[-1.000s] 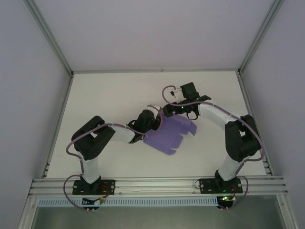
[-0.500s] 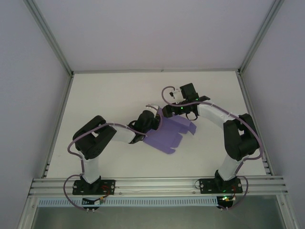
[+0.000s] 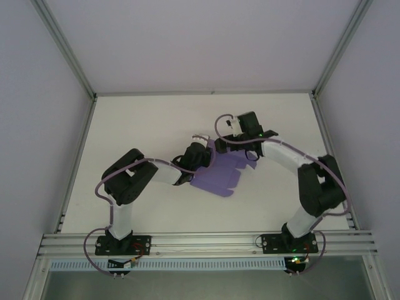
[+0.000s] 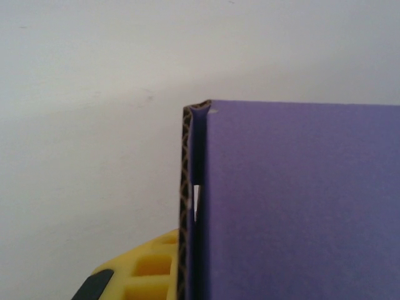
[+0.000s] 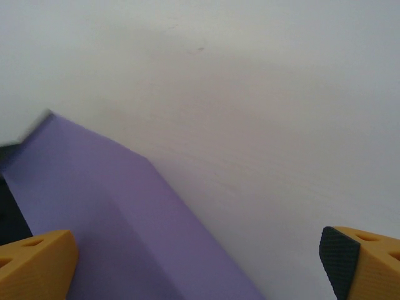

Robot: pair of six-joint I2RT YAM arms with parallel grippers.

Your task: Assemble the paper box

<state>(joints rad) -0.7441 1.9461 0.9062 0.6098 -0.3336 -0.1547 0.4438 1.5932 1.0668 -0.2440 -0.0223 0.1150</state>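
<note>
**Purple card pinched on the left, right fingers wide open beside it**

Seen from above, the paper box lay near the middle of the white table, a purple flapped card not yet folded into shape; your two arms met over its far-left edge. Your left gripper had its fingers pressed together on that edge; its wrist camera showed one yellow finger tight against a raised fold of the card, with the other finger hidden behind the purple face. Your right gripper hung just past the card's far edge with its fingers spread as wide as they go, holding nothing; one purple flap ran under the left-hand finger, and bare table lay under the other.

Risks, as a judgement: the left pinch sat on a thin edge, so a push from the right side could slide the card out or drag the sheet across the table; closing on the wrong crease could bend a flap the wrong way; the two wrists were near each other, so a hasty move could knock them together.
</note>
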